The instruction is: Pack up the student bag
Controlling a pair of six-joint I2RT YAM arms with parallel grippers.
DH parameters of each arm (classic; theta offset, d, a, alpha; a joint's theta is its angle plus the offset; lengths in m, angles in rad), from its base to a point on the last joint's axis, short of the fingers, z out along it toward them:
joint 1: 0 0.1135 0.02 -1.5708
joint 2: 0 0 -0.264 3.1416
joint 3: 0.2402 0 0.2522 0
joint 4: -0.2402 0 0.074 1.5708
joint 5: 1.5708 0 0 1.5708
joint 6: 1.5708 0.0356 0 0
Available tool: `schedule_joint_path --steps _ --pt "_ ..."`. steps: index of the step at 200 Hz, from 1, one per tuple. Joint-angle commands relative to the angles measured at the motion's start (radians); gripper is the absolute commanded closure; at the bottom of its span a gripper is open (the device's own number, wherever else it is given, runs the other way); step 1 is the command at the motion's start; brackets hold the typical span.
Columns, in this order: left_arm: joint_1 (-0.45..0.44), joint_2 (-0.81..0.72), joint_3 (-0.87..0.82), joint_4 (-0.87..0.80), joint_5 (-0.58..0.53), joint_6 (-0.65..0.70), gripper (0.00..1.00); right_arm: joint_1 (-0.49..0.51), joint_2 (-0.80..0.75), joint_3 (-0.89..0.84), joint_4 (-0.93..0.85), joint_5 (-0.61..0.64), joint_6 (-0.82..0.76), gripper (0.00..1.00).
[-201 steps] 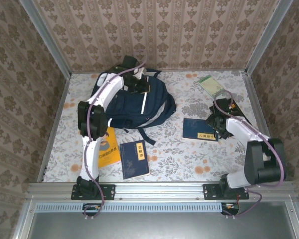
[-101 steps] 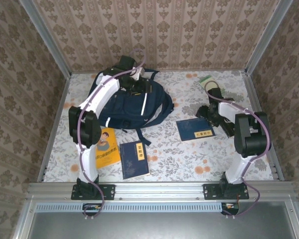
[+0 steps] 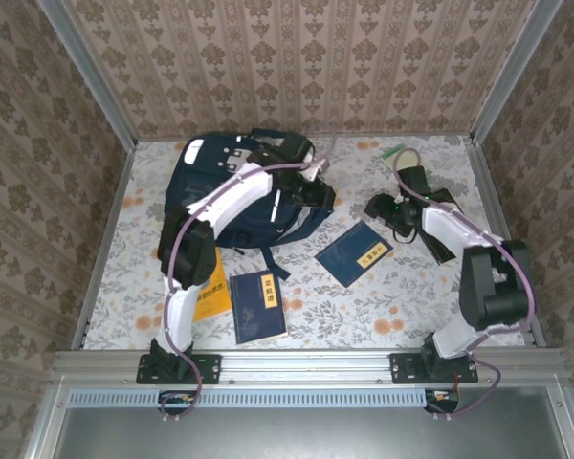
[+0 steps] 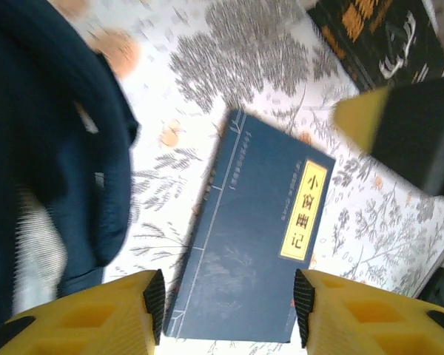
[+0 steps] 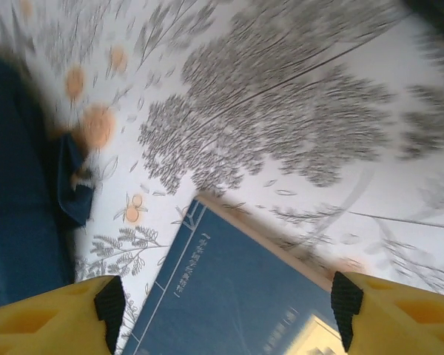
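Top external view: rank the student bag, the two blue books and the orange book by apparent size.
1. student bag
2. near blue book and middle blue book: alike
Unranked: orange book, partly under left arm

Student bag point(image 3: 206, 182): navy blue, white stripes, white patch at its far left corner.
Worktop point(image 3: 411, 296): white cloth, grey floral print, scattered orange blossoms.
Centre book point(image 3: 354, 253): navy cover, pale line border, yellow title label with dark characters.
Near book point(image 3: 258, 306): navy cover, small yellow label.
Left book point(image 3: 210, 287): orange-yellow cover.
Far right card point(image 3: 394, 151): pale green.
Wallpaper point(image 3: 306, 67): beige ground, repeating brown damask motifs.
Left arm point(image 3: 231, 196) and right arm point(image 3: 450, 234): white links, black joints, mauve cable.
Left claw point(image 4: 229, 305) and right claw point(image 5: 228, 314): yellow fingers, black pads.
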Motion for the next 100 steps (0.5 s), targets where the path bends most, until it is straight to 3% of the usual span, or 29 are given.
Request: schedule_joint_path --steps 1,64,100 --pt "-0.040 0.062 -0.039 0.061 0.055 -0.055 0.53 -0.019 -0.090 -0.103 -0.075 0.077 0.161 0.29" --pt "-0.082 0.079 -0.155 0.119 -0.043 -0.063 0.53 -0.032 -0.159 -0.419 0.193 -0.245 0.339 0.41" --pt "-0.085 0.106 -0.184 0.131 -0.051 -0.061 0.54 -0.032 -0.132 -0.466 0.287 -0.312 0.378 0.44"
